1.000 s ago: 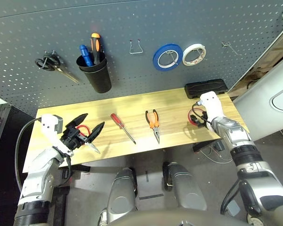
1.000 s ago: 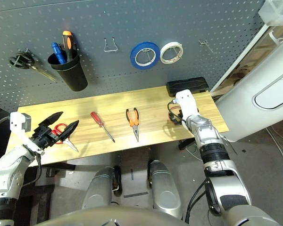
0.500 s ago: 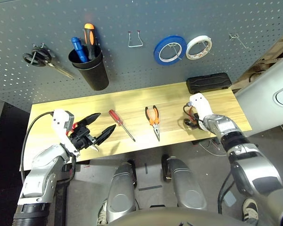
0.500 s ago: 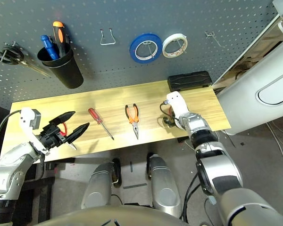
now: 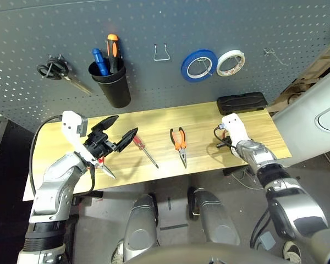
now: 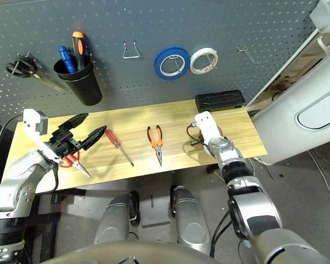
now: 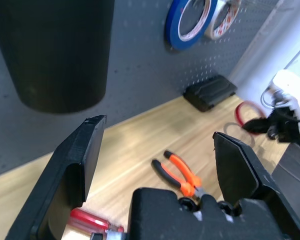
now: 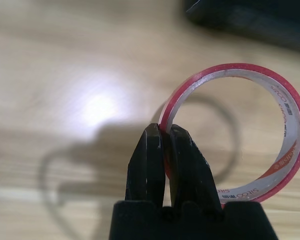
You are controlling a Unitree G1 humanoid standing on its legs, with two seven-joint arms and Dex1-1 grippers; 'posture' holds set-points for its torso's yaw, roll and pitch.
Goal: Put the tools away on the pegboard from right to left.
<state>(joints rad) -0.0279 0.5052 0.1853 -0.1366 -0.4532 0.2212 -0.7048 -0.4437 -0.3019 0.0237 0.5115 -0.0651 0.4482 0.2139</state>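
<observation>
Wooden counter (image 5: 203,118) carries three loose tools: one red-handled screwdriver (image 5: 142,148), one pair of orange-and-black pliers (image 5: 179,144), one pair of red-handled scissors (image 6: 74,163) under the left arm. Fourth tool, the red tape ring (image 8: 250,132), is pinched at its rim by the right gripper (image 8: 165,134), jaws clamped, just above the counter's right end. Left gripper (image 5: 116,134) jaws spread wide, holding nothing. Grey pegboard (image 5: 154,22) behind: two tape rolls, blue (image 5: 198,64) and white (image 5: 230,62), one black-handled scissors (image 5: 60,75), one black cup (image 5: 113,85) with two handled tools.
</observation>
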